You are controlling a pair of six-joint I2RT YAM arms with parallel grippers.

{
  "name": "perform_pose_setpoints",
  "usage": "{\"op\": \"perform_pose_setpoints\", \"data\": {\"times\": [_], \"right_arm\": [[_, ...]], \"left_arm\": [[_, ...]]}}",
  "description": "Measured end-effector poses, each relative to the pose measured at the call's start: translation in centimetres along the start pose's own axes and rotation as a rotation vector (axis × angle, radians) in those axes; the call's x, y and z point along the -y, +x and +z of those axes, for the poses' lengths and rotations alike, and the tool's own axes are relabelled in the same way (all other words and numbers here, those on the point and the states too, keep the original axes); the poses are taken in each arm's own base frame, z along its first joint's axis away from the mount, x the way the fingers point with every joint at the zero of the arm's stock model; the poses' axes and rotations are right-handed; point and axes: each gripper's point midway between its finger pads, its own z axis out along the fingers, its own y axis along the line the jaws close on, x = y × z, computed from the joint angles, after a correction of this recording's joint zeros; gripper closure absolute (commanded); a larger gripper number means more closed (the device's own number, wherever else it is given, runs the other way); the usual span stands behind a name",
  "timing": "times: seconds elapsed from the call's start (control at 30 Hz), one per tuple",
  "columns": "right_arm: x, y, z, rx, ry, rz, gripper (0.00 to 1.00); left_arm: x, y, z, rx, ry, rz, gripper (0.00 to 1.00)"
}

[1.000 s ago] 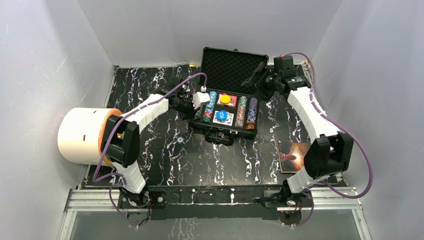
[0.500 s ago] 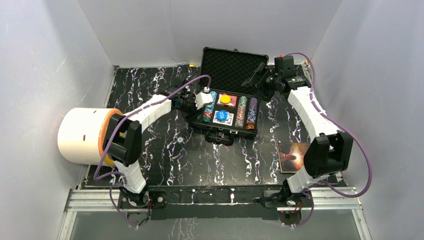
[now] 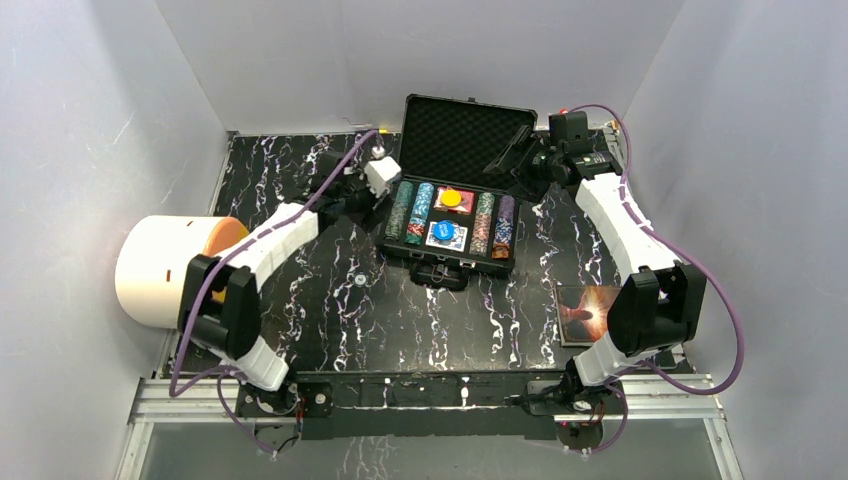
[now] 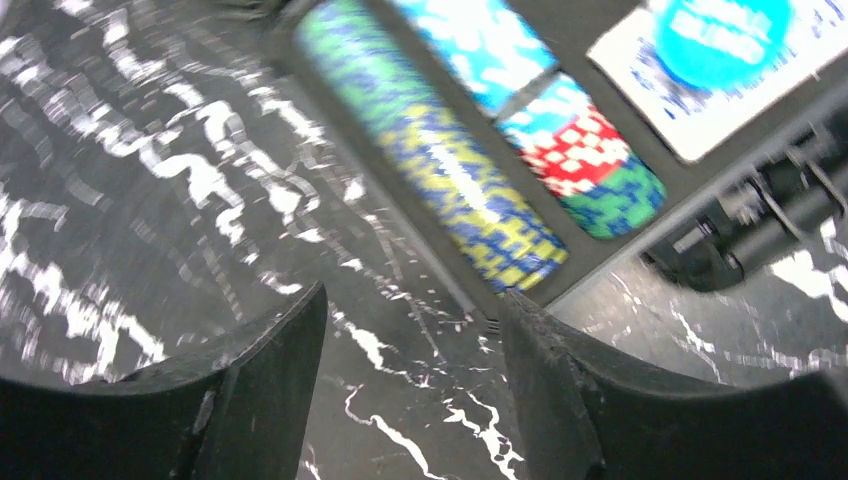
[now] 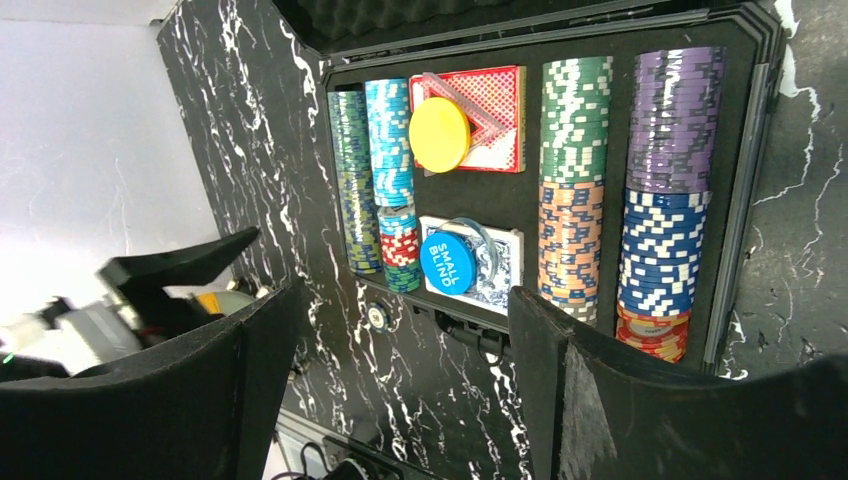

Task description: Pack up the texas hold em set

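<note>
The black case lies open mid-table, its foam lid raised at the back. Rows of poker chips fill its tray, with a yellow disc on the red deck and a blue disc on the blue deck. One loose chip lies on the table before the case. My left gripper is open and empty, over the table beside the case's near left corner. My right gripper hangs open and empty above the case's right side.
A big white cylinder lies at the left edge beside the left arm's elbow. A dark book rests on the table at the right, near the right arm. Grey walls close in on three sides.
My left gripper has opened and drawn back up and to the left, away from the case's left chip row. The right arm has not moved.
</note>
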Motion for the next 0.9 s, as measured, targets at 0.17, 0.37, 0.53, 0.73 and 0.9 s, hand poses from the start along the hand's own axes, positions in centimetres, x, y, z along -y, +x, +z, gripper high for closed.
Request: {"op": "perform_pose_setpoints", "data": {"times": [0.17, 0.37, 0.53, 0.73, 0.9], "right_arm": [[0.5, -0.2, 0.0, 0.013, 0.021, -0.016, 0.17], [0.8, -0.4, 0.1, 0.025, 0.038, -0.025, 0.18], [0.9, -0.4, 0.1, 0.026, 0.041, -0.029, 0.18], [1.2, -0.2, 0.2, 0.019, 0.048, -0.026, 0.19], [1.5, 0.1, 0.3, 0.01, 0.056, -0.022, 0.19]], "left_arm": [[-3.7, 0.0, -3.3, 0.03, -0.29, -0.292, 0.16], [-5.5, 2.3, -5.4, -0.065, -0.47, -0.709, 0.03], [-1.9, 7.5, -5.2, -0.252, -0.468, -0.972, 0.07], [3.0, 11.3, -4.8, -0.436, -0.412, -1.126, 0.19], [5.2, 12.4, -3.4, -0.526, -0.395, -1.151, 0.26]]}}
